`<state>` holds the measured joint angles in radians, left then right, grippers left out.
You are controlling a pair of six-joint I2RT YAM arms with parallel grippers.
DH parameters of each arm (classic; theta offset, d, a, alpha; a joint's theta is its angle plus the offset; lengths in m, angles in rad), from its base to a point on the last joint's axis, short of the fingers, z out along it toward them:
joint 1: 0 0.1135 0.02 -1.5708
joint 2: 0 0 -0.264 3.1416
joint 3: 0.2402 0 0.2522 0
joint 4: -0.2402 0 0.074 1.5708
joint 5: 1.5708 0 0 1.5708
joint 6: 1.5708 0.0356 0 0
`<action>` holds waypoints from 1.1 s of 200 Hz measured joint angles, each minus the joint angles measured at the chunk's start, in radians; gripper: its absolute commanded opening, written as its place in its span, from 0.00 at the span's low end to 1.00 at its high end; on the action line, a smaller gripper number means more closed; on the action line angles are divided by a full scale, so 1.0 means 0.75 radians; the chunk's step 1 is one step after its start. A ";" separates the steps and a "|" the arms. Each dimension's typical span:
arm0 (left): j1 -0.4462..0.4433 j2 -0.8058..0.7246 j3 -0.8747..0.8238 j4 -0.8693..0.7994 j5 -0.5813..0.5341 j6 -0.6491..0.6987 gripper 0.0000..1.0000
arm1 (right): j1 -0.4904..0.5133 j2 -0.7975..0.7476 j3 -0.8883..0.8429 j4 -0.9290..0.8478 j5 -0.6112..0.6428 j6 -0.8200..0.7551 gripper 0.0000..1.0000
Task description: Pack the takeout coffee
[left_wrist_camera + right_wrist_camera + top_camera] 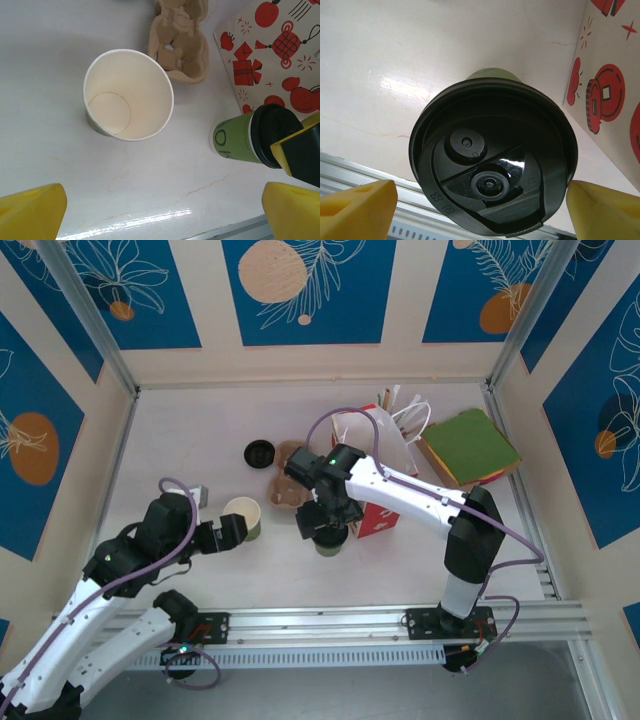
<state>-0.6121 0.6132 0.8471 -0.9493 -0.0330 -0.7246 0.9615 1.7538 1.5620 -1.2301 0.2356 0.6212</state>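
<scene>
the coffee stands upright on the table, just in front of the bag and to the right of the open cup. the right gripper hangs over the coffee, jaws wide, one yellow finger to each side of its top, gripping nothing. the left gripper sits near the open cup, jaws spread wide and empty. a carrier lies behind the open cup, with a loose lid further back.
</scene>
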 measured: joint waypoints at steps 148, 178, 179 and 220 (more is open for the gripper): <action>0.000 0.005 -0.003 0.025 -0.001 0.001 1.00 | -0.001 0.026 -0.001 -0.006 0.025 -0.024 0.86; 0.000 0.004 -0.007 0.030 -0.001 0.001 1.00 | -0.001 0.026 -0.002 -0.006 0.025 -0.024 0.87; 0.000 0.004 -0.007 0.030 -0.001 0.001 1.00 | -0.001 0.026 -0.002 -0.006 0.025 -0.024 0.86; 0.000 0.004 -0.012 0.035 -0.001 0.006 1.00 | -0.001 0.026 -0.014 -0.006 0.024 -0.024 0.86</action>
<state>-0.6121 0.6163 0.8383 -0.9230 -0.0334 -0.7204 0.9607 1.7733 1.5517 -1.2343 0.2539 0.6033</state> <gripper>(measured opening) 0.998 0.866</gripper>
